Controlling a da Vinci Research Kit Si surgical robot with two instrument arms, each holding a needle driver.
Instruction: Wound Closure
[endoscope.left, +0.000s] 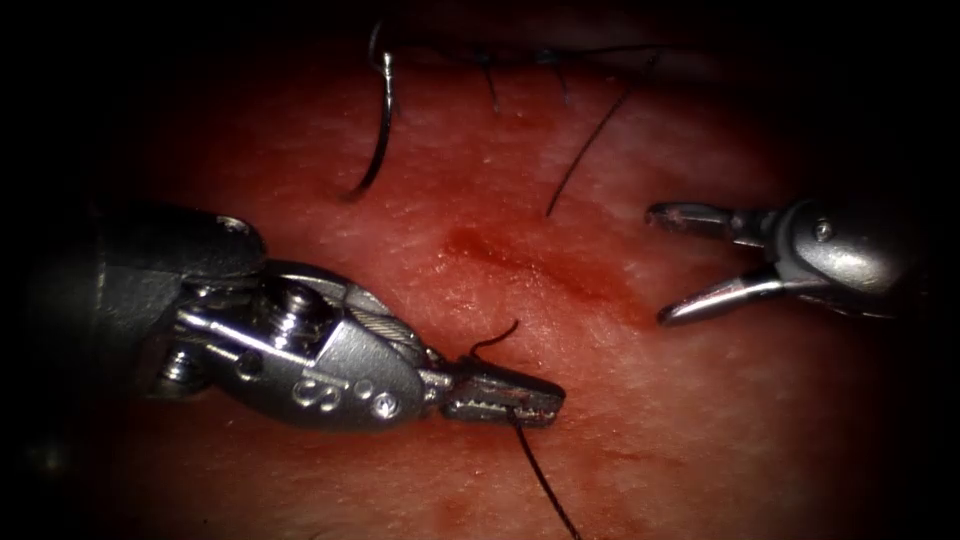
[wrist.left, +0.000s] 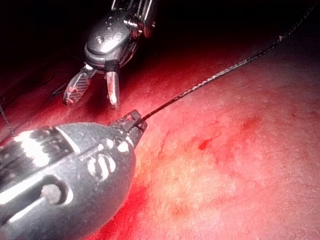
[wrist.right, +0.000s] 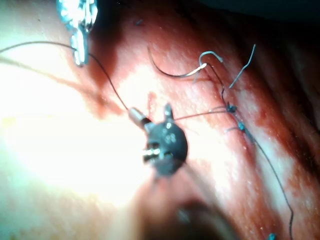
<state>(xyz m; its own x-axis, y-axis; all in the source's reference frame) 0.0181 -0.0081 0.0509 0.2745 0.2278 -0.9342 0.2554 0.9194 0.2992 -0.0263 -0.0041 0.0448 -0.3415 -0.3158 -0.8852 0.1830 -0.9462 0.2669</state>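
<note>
My left tool (endoscope.left: 545, 400) lies low over the tissue (endoscope.left: 700, 420) with its jaws shut on the dark thread (endoscope.left: 535, 462). The left wrist view shows the same grip (wrist.left: 137, 120), the thread (wrist.left: 220, 75) running taut away from it. My right tool (endoscope.left: 660, 267) hovers to the right with jaws wide open and nothing in them; its two fingers (wrist.right: 135, 115) stand spread. The curved needle (endoscope.left: 380, 135) lies loose on the tissue at the upper left, held by neither tool. The needle (wrist.right: 175, 74) rests near the stitched cut (wrist.right: 235, 117).
The cut (endoscope.left: 560, 55) runs across the top, with stitches and short thread ends (endoscope.left: 490, 85) on it. A loose thread tail (endoscope.left: 590, 150) trails down from it. Red fluid (endoscope.left: 540, 265) stains the tissue between the tools.
</note>
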